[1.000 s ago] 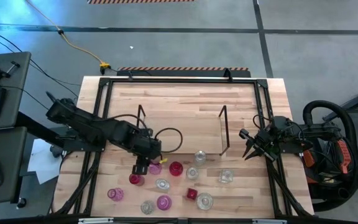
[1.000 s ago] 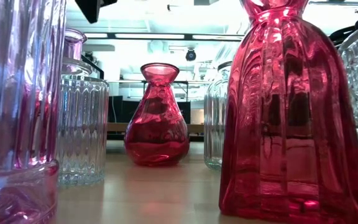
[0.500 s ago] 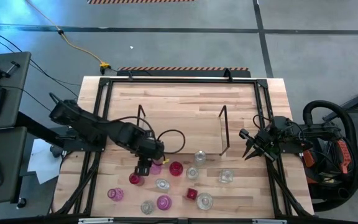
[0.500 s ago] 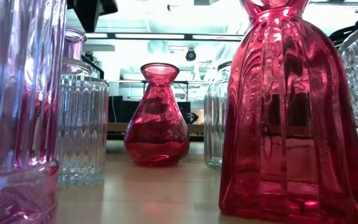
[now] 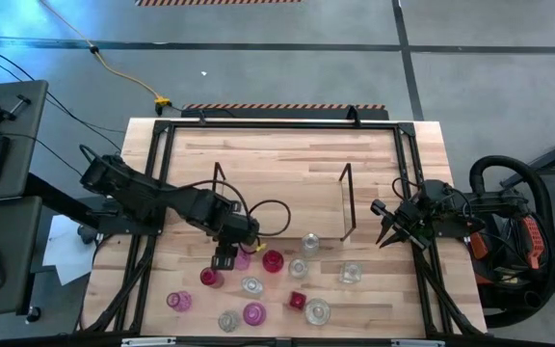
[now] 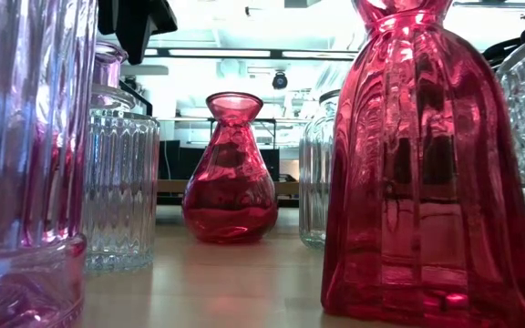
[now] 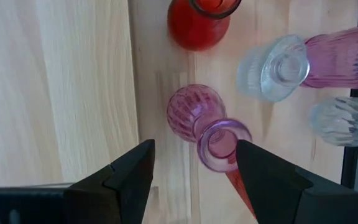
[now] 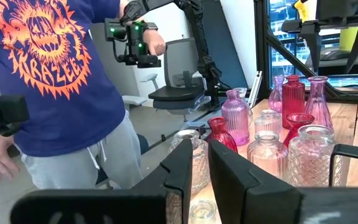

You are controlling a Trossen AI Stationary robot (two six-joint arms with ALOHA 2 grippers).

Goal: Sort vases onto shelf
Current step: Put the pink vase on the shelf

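Grey workshop floor surrounds the light-wood table [image 5: 287, 145], which is framed by dark rails. On the table's middle stands the shelf [image 5: 282, 198], a low board with wire frames at its two ends; no vase is seen on it, so the sorting is judged barely begun. About a dozen vases [image 5: 258, 284] are clustered on the near part of the table in front of the shelf, in pink, red and clear glass.

The left gripper [image 5: 225, 254] is held over the left edge of that cluster, its fingers about half open and nothing pinched between them. In the left wrist view a small pink vase [image 7: 205, 124] is seen upright directly below, its mouth turned up toward the camera and lying between the two fingertips [image 7: 135, 165], nearer one of them. Its long axis is thus in line with the approach, so a straight descent and a closing on the neck is what the next move appears to call for. A red vase [image 7: 199, 22] and a clear vase [image 7: 275, 65] stand near it and could be knocked.

The right gripper [image 5: 385, 231] waits at the table's right edge, well apart from the pink vase, with fingers nearly pressed together.
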